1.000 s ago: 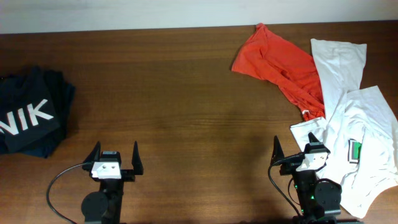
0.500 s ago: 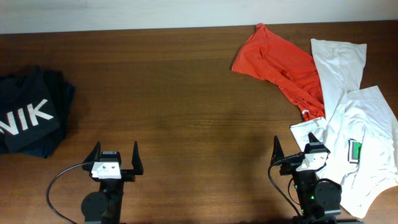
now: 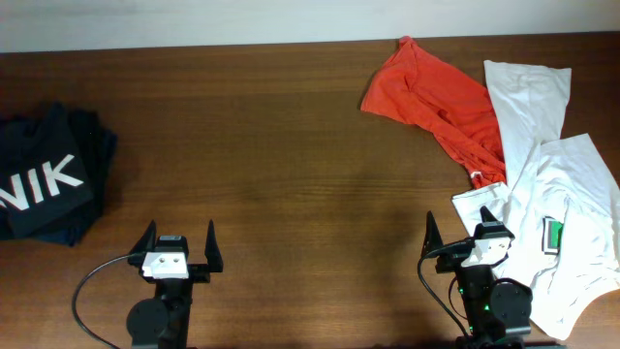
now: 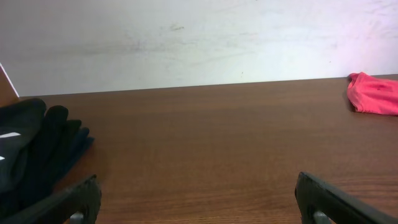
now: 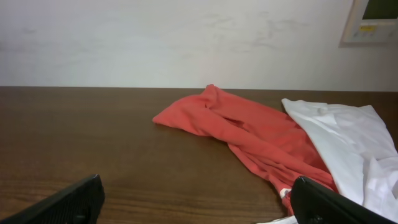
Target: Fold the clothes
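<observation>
A crumpled orange-red T-shirt (image 3: 436,97) lies at the back right of the table; it also shows in the right wrist view (image 5: 249,134) and at the edge of the left wrist view (image 4: 374,93). White T-shirts (image 3: 528,107) lie to its right, one with a small green mark (image 3: 553,235); white cloth also shows in the right wrist view (image 5: 348,140). My left gripper (image 3: 178,248) is open and empty near the front left edge. My right gripper (image 3: 462,240) is open and empty, at the near corner of the white cloth.
A folded dark navy garment with white letters (image 3: 44,184) lies at the far left, also in the left wrist view (image 4: 31,149). Bare brown wood table (image 3: 291,165) spans the middle. A white wall runs behind the table's far edge.
</observation>
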